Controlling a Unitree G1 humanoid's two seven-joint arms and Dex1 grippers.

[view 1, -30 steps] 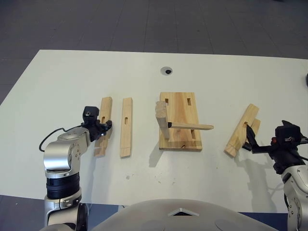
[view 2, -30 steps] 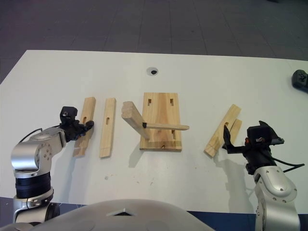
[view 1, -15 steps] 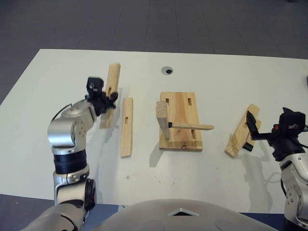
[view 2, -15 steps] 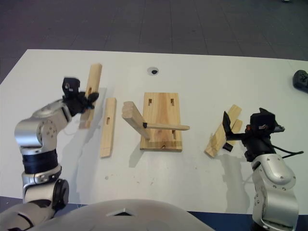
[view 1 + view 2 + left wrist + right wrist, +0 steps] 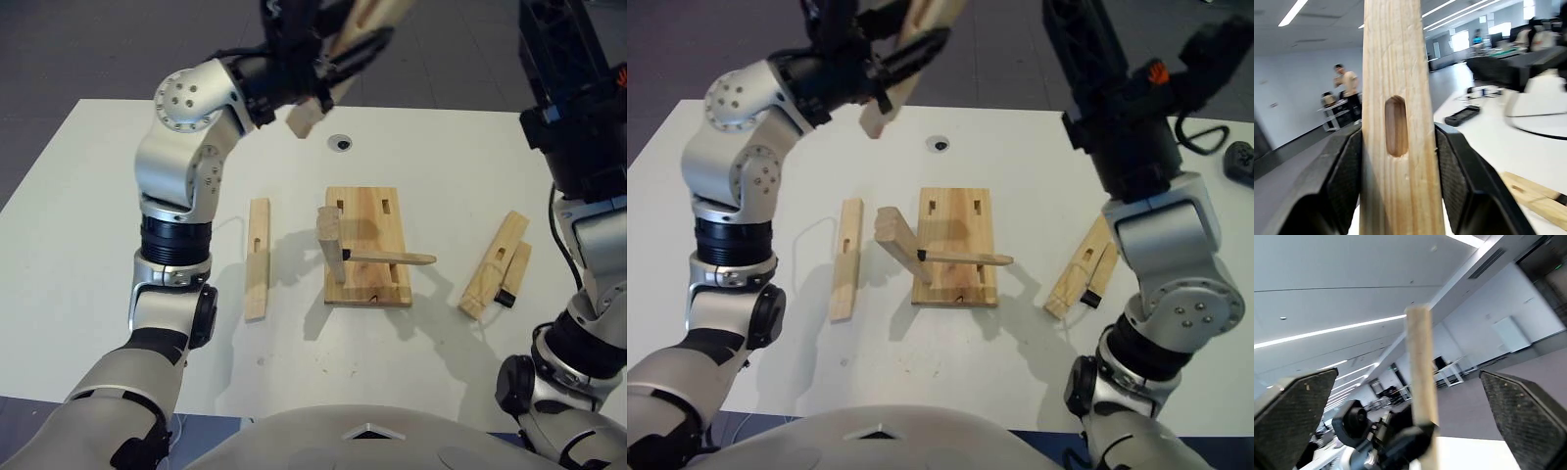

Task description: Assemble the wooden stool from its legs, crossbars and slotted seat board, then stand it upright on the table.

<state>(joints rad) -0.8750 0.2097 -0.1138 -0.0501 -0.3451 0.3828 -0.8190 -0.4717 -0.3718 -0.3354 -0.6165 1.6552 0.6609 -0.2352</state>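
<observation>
- left gripper (image 5: 1398,181): clenched on slotted leg (image 5: 1398,58), high above the table's (image 5: 118,196) far edge.
- right gripper (image 5: 1078,49): fingers spread, nothing between them, high up.
- seat board (image 5: 382,235): table centre; loose leg (image 5: 257,257) at 9 o'clock, paired pieces (image 5: 495,264) at 3, grommet (image 5: 340,144) at 12.

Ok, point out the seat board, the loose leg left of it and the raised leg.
seat board (image 5: 372,230): left eye view, bare top face.
loose leg (image 5: 256,284): left eye view, lower half.
raised leg (image 5: 1399,61): left wrist view, above its slot.
</observation>
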